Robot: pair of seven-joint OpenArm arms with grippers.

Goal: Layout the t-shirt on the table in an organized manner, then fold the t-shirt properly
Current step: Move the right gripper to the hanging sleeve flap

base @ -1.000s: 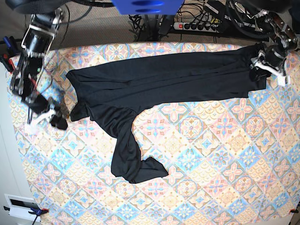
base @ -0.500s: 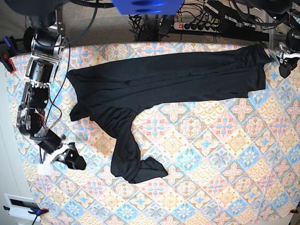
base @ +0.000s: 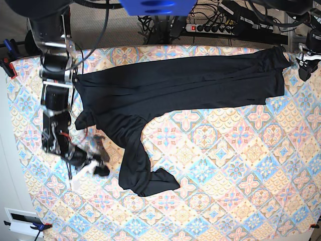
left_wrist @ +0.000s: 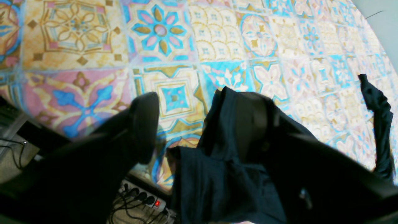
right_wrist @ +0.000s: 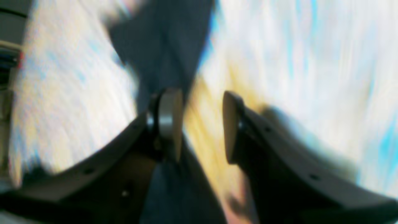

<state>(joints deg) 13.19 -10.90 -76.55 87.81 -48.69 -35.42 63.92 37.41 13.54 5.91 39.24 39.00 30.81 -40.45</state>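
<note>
Across the far half of the tabletop (base: 241, 165) we see the t-shirt (base: 170, 85) stretched into a long band, its long axis running side to side along the back edge, with a narrow tail of cloth (base: 138, 165) trailing from its middle-left part toward the near edge and ending in a bunched lump. Our right claw (base: 93, 163) hovers low over the tabletop just beside that tail, on the side away from the centre, so the cloth lies a short reach toward the middle from it; its two pads (right_wrist: 169, 121) stand apart with nothing between them, though the wrist view is badly smeared. Our left claw (base: 306, 63) sits at the far corner on the other side, right at the band's end; its wrist view shows its fingers (left_wrist: 144, 124) spread, and a fold of black cloth (left_wrist: 224, 149) lying on the table well below them. We judge the right arm much the nearer to the loose tail, which looks like the part that needs straightening next. Compared with a second ago, the right claw has travelled from beside the shirt's upper left corner down toward the tail, the left claw has drawn out to the table's edge, and the shirt itself lies as it did.
</note>
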